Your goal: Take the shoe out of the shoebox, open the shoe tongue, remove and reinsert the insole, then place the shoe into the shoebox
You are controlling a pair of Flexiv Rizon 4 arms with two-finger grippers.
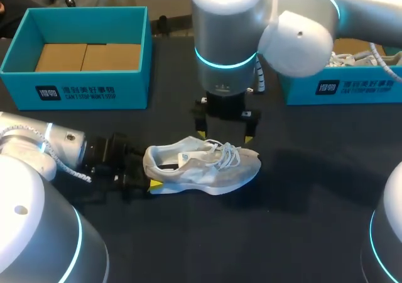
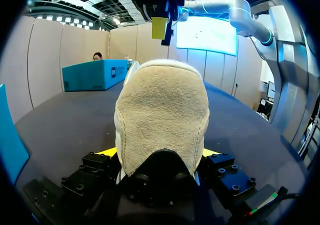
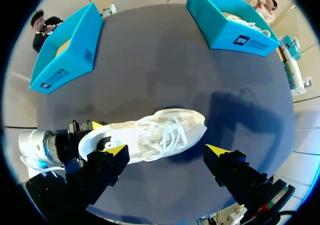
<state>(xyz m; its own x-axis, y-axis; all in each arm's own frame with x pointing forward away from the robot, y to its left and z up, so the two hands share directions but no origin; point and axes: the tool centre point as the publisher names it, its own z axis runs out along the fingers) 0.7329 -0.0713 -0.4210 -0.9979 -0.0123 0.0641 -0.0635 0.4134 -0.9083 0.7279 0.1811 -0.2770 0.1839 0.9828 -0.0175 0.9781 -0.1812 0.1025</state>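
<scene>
A: What does the shoe point(image 1: 204, 166) seem to be made of?
B: Pale grey cloth, with soft white cord laces point(image 1: 223, 151). The heel patch point(image 2: 162, 110) is tan, rough and napped, like suede.
A: And the worktop point(image 1: 295, 233)?
B: Dark, smooth and matt, with only a dull sheen.
A: The boxes?
B: The left box point(image 1: 81, 91) and the right box point(image 1: 339, 88) are smooth teal card. Inside the left one lies plain brown cardboard point(image 1: 88, 56), matt.
A: The robot?
B: The right arm point(image 1: 226, 38) has a glossy, smooth, silver-white shell. The left gripper point(image 2: 159, 152) and right gripper point(image 3: 167, 150) are hard matt black with small screws; their tips are smooth yellow.
</scene>
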